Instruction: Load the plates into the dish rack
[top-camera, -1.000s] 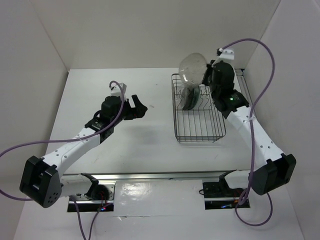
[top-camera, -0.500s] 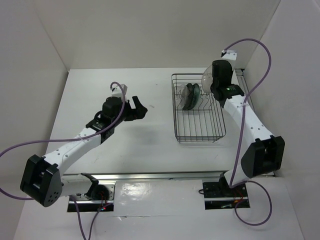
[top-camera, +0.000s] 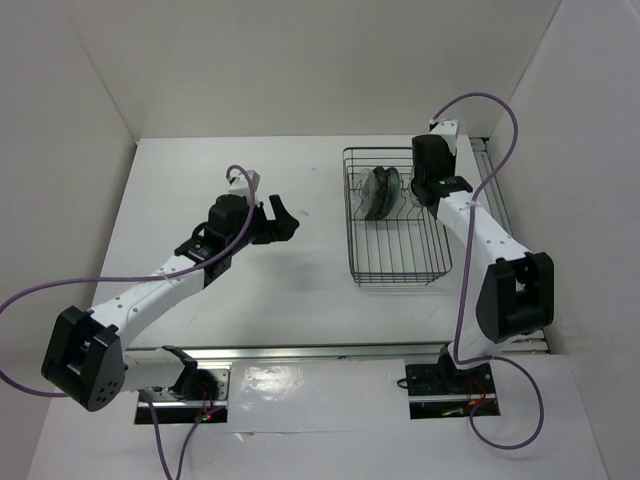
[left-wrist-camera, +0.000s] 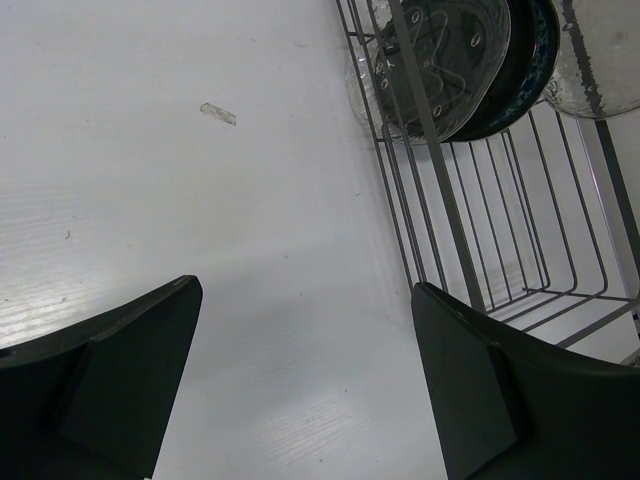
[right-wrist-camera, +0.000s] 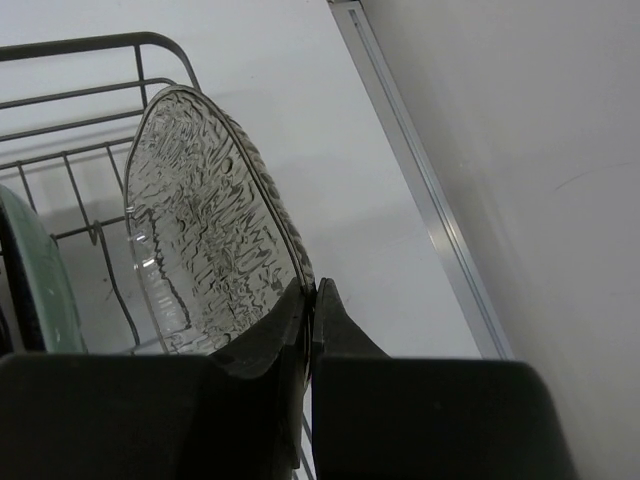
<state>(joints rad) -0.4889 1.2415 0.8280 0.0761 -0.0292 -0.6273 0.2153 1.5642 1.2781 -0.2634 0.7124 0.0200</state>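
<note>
The dish rack (top-camera: 397, 240) stands at the right of the table. Three plates stand on edge at its far end (top-camera: 380, 190). The left wrist view shows them as a clear glass plate (left-wrist-camera: 440, 60), the black plate (left-wrist-camera: 500, 108) and the blue patterned plate (left-wrist-camera: 548, 40). My right gripper (right-wrist-camera: 310, 295) is shut on the rim of another clear glass plate (right-wrist-camera: 210, 250) and holds it upright inside the rack's far right end, beside the others (left-wrist-camera: 605, 60). From above, the right gripper (top-camera: 421, 186) hides most of that plate. My left gripper (top-camera: 281, 219) is open and empty over bare table, left of the rack (left-wrist-camera: 305, 300).
A metal rail (right-wrist-camera: 420, 190) runs along the table's right edge beside the side wall. White walls enclose the table on the left, back and right. A small scuff (left-wrist-camera: 218, 113) marks the table left of the rack.
My right gripper has brought a clear glass plate down from above the rack's back edge into the rack, next to the other plates. The left arm has barely moved.
</note>
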